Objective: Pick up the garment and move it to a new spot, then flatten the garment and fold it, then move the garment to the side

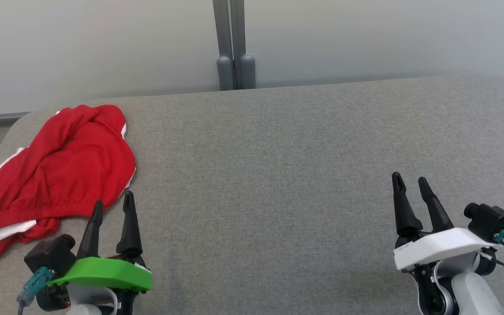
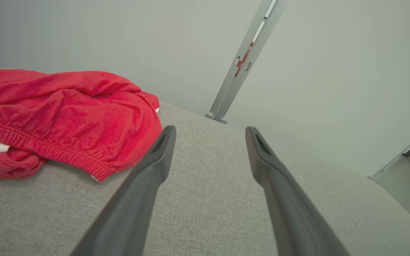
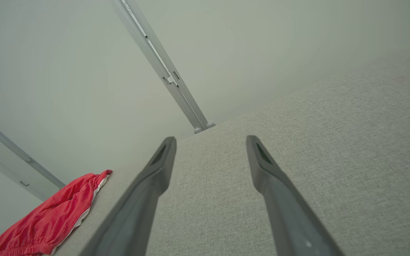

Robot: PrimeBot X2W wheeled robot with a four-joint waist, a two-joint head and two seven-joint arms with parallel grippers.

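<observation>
Background: pale grey-white wall (image 1: 81,43), plain, with a grey double metal post (image 1: 233,43) standing upright behind the middle of the desk's far edge.

Item 1. Desk (image 1: 278,175): broad surface covered in grey woven fabric, far corners rounded.

Item 2. Garment (image 1: 59,170): red knit-fabric shorts with white side trim and a gathered elastic hem. It lies crumpled in a loose heap at the desk's far left corner, and its left part reaches the desk's left edge. A white fold shows under the red cloth on the side toward the desk's near edge.

Item 3. Left tool (image 1: 113,202): two long dark tapered fingers (image 1: 127,218) on a bright green housing, over the desk's near left part. The fingers are spread wide with nothing between them, only bare desk fabric showing in the gap. Their tips are just beside the garment's elastic hem, and they do not touch it.

Item 4. Right tool (image 1: 409,178): the same dark fingers on a white housing, over the desk's near right part and well apart from the garment. It is spread wide and holds nothing. Its fingers point toward the desk's far edge.
</observation>
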